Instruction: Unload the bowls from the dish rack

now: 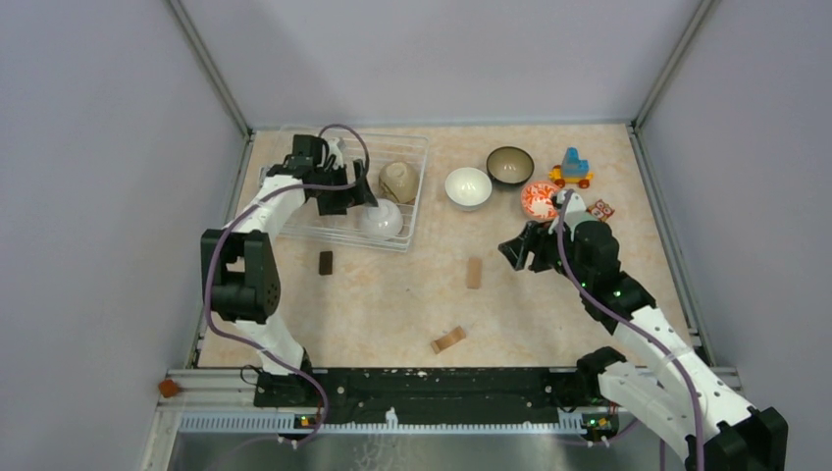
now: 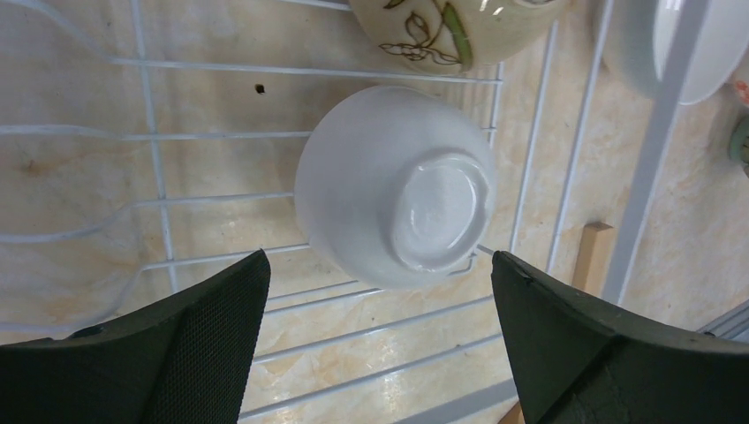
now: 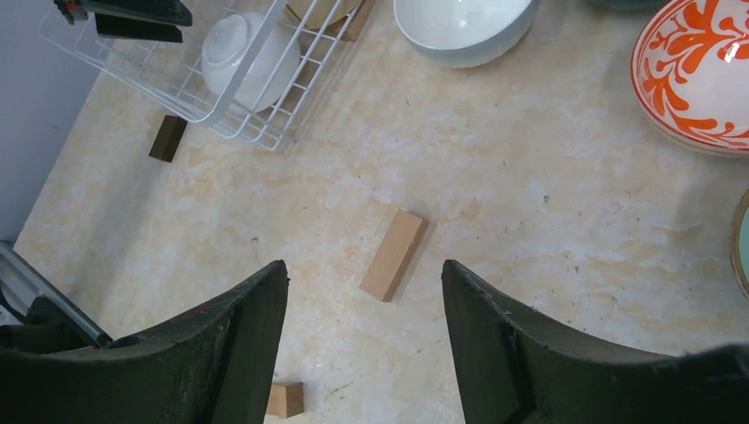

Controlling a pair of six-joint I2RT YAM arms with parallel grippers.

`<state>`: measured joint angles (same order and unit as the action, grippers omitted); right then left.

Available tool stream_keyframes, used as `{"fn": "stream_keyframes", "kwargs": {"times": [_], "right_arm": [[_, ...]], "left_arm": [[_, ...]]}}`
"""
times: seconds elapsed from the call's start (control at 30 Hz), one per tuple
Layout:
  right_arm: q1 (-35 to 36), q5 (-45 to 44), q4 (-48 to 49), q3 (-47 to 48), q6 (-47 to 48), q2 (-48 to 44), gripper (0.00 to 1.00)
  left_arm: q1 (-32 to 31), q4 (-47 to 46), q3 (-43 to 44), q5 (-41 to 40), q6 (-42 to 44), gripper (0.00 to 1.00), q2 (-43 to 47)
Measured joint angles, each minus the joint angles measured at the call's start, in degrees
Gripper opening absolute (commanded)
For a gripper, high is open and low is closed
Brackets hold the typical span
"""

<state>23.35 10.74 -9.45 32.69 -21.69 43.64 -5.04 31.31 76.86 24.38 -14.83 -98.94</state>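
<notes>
The wire dish rack [image 1: 419, 186] stands at the back left and holds two bowls. A white bowl [image 1: 381, 220] lies upside down at its near right corner, and a tan bowl [image 1: 398, 181] with a leaf pattern lies behind it. My left gripper [image 1: 348, 196] hovers open over the rack. In the left wrist view the white bowl [image 2: 395, 185] sits just ahead of that gripper [image 2: 380, 254], untouched. On the table stand a white bowl [image 1: 468, 187], a dark bowl [image 1: 510, 165] and an orange-red bowl [image 1: 540, 200]. My right gripper [image 1: 520, 250] is open and empty, near the orange-red bowl [image 3: 698, 75].
A toy vehicle [image 1: 572, 169] stands at the back right beside a small patterned tile [image 1: 600, 209]. Wooden blocks lie mid-table: a light one [image 1: 474, 273], another [image 1: 448, 340] nearer the front, and a dark one [image 1: 326, 262] just in front of the rack. Walls close three sides.
</notes>
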Motion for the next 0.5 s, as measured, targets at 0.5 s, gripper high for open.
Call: {"fn": "stream_keyframes", "kwargs": {"times": [0.5], "right_arm": [[0.0, -0.1, 0.0, 0.0, 0.7, -1.2, 0.64]], "left_arm": [[-3.0, 0.6, 1.2, -4.9, -2.0, 0.99, -7.1]]}}
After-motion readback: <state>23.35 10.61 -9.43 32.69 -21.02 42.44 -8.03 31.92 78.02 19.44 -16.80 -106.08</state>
